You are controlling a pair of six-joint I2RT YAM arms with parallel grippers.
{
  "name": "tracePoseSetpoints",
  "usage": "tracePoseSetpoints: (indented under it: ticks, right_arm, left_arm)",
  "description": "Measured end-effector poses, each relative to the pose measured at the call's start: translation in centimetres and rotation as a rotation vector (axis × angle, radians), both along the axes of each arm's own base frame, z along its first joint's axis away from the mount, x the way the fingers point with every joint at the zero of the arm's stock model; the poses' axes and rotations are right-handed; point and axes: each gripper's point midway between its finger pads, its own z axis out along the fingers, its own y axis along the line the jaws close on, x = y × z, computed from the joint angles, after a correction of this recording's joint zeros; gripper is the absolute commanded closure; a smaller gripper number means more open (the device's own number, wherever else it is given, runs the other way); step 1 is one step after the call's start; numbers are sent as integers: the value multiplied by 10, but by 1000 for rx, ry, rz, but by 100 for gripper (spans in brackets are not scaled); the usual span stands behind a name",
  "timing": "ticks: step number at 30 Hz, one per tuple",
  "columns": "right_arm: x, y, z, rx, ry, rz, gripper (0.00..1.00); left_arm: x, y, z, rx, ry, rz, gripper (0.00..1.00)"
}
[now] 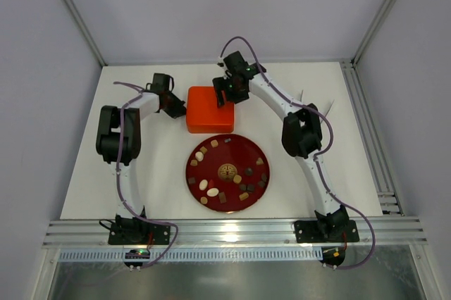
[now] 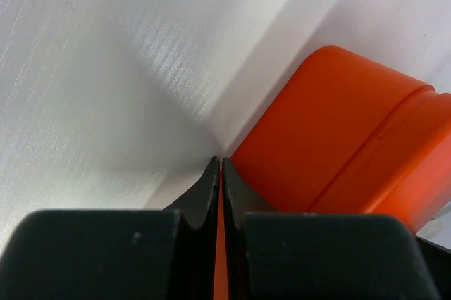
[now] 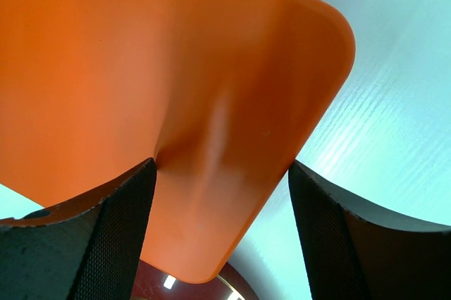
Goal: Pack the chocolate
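The chocolate point(image 1: 212, 191) lies as several small dark, tan and cream pieces on a round dark red plate point(image 1: 232, 152). Behind the plate sits an orange square box point(image 1: 208, 111) with its lid on. My left gripper point(image 1: 177, 112) is shut, its tips point(image 2: 220, 163) low at the left side of the box point(image 2: 331, 131), with nothing between them. My right gripper point(image 1: 222, 96) hangs open over the box's back right corner. In the right wrist view its jaws point(image 3: 222, 166) straddle a rounded corner of the box point(image 3: 141, 53); the left finger is at the orange surface, the right finger stands apart from it.
White table with grey walls at the back and both sides. A metal rail point(image 1: 232, 233) runs along the near edge by the arm bases. A sliver of the plate point(image 3: 151, 289) shows under the box corner in the right wrist view.
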Motion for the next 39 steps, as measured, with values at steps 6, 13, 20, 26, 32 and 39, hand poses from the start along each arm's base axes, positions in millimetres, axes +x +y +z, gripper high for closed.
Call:
tracePoseSetpoints:
  ticks: [6, 13, 20, 26, 32, 39]
  right_arm:
    - [2, -1, 2, -57, -43, -3, 24]
    - [6, -1, 4, -92, -73, -2, 23]
    - [7, 0, 4, -93, -77, 1, 24]
    - [7, -1, 4, -92, -78, 2, 24]
    - [8, -1, 4, -89, -77, 6, 24]
    - [9, -2, 4, -80, -72, 8, 24]
  left_arm:
    - [0, 0, 1, 11, -10, -25, 100]
    - [2, 5, 3, -3, -18, -50, 85]
    - [11, 23, 11, -2, -46, -54, 69]
    - [21, 44, 21, -3, -78, -40, 46]
    - [31, 51, 42, -23, -147, -39, 32]
    - [44, 34, 69, -83, -275, -124, 30]
